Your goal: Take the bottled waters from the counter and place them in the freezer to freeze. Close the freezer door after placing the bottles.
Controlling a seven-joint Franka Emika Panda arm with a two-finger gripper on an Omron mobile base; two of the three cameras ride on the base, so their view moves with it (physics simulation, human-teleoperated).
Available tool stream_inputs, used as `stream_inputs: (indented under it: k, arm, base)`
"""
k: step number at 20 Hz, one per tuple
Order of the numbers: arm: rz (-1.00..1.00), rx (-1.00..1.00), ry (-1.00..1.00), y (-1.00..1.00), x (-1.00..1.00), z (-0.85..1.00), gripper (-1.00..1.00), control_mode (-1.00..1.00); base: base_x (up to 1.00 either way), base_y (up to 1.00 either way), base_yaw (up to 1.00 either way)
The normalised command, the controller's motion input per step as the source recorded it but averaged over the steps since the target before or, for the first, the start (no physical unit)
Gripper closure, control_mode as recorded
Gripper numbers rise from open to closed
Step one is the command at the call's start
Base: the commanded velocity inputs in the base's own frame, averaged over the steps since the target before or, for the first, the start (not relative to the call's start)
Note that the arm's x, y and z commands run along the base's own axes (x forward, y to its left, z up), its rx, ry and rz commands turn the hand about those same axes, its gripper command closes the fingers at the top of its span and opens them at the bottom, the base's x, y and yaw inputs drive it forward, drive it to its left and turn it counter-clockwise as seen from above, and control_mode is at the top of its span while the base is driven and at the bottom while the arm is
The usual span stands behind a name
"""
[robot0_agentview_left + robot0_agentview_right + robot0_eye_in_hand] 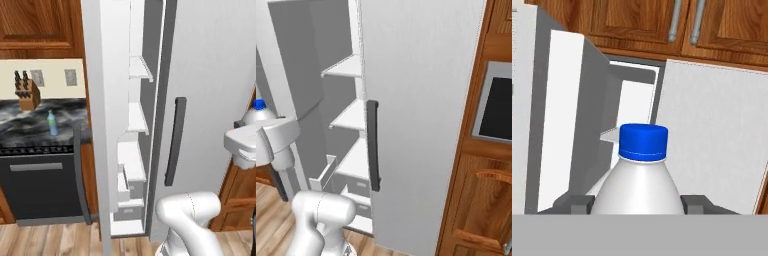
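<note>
**White bottle held in front of the open freezer**

While the tall light-grey freezer [632,105] stands open beyond the fingertips, the two-finger gripper [637,204] pinches the white plastic bottle with a blue cap [643,170] between both dark fingers [574,203]. The translucent blue-green bottle [52,123] stands far away on the black marble-look counter [30,127].

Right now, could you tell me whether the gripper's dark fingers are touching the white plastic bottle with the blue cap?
Touching. The hand view shows the white plastic bottle between the gripper, a dark finger pressed against each side with no gap.
</note>
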Motion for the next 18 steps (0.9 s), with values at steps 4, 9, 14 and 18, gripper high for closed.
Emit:
stream_inputs:
  k: [4, 9, 14, 18]
  arm:
    - [0.0, 0.0, 0.0, 0.0, 0.0, 0.0, 1.0, 1.0]
    - [0.0, 0.0, 0.0, 0.0, 0.0, 0.0, 1.0, 1.0]
    - [0.0, 0.0, 0.0, 0.0, 0.0, 0.0, 1.0, 1.0]
    - [0.0, 0.0, 0.0, 0.0, 0.0, 0.0, 1.0, 1.0]
  base:
    - [0.36, -0.45, 0.13]
    - [0.11, -0.13, 0.05]
    - [0.37, -0.07, 0.15]
    - [0.51, 0.0, 0.17]
